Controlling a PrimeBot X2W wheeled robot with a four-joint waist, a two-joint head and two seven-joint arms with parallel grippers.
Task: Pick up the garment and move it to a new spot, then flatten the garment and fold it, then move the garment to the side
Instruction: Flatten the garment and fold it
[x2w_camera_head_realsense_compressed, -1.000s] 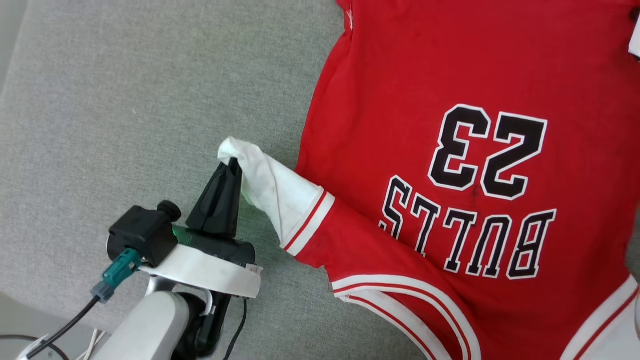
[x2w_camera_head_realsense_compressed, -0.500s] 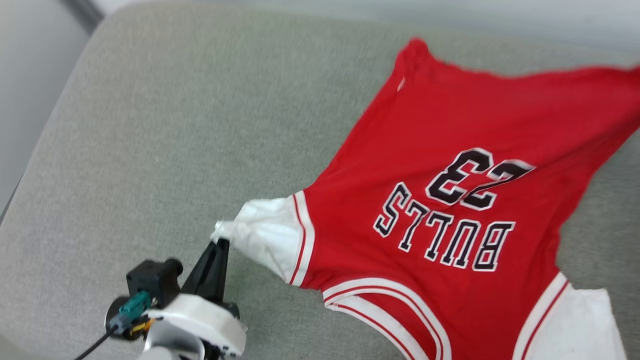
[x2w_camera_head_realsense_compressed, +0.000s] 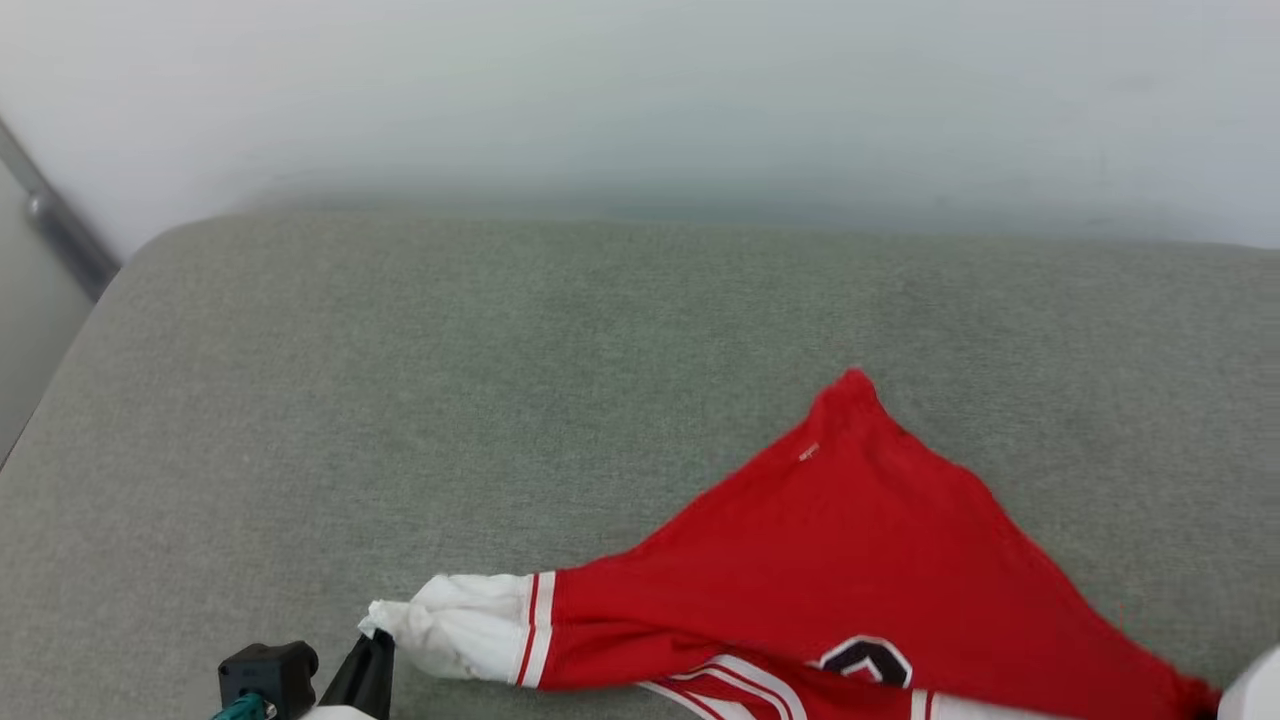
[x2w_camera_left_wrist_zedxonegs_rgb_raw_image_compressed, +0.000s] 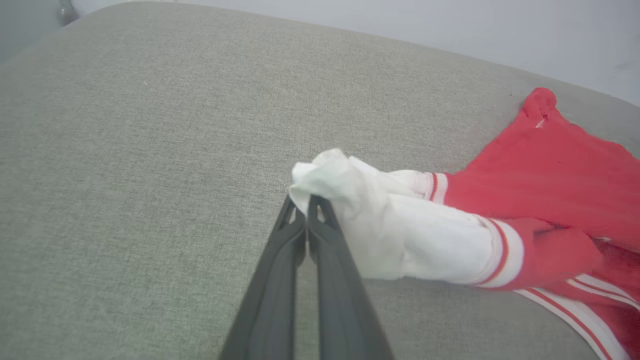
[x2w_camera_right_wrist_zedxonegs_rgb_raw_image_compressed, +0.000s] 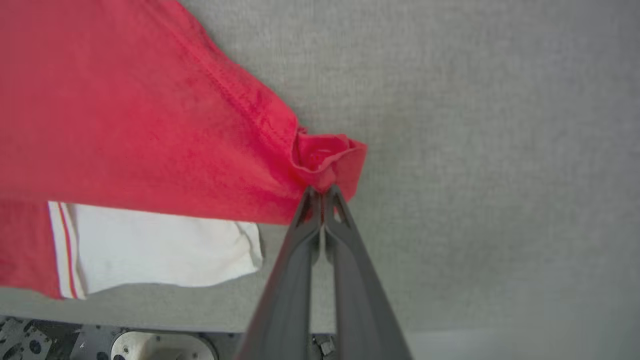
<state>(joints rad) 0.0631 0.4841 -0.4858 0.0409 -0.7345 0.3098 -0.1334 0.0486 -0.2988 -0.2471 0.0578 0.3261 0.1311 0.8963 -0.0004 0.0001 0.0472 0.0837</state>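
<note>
Two grippers, both pinched onto your red jersey (x2w_camera_head_realsense_compressed: 850, 540).
Your left gripper (x2w_camera_left_wrist_zedxonegs_rgb_raw_image_compressed: 302, 204) has its jaws clamped together on the bunched white sleeve end (x2w_camera_left_wrist_zedxonegs_rgb_raw_image_compressed: 350, 190), and your right gripper (x2w_camera_right_wrist_zedxonegs_rgb_raw_image_compressed: 322, 192) is closed tight on a gathered red corner. You see the jersey stretched between them, draped low across the near side of the grey cushion (x2w_camera_head_realsense_compressed: 400, 400).

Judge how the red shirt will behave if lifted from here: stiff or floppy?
Probably floppy: the shirt bunches into folds where the left gripper pinches its white sleeve. Likely to sag between pinches, as the right gripper grips only a red corner.
</note>
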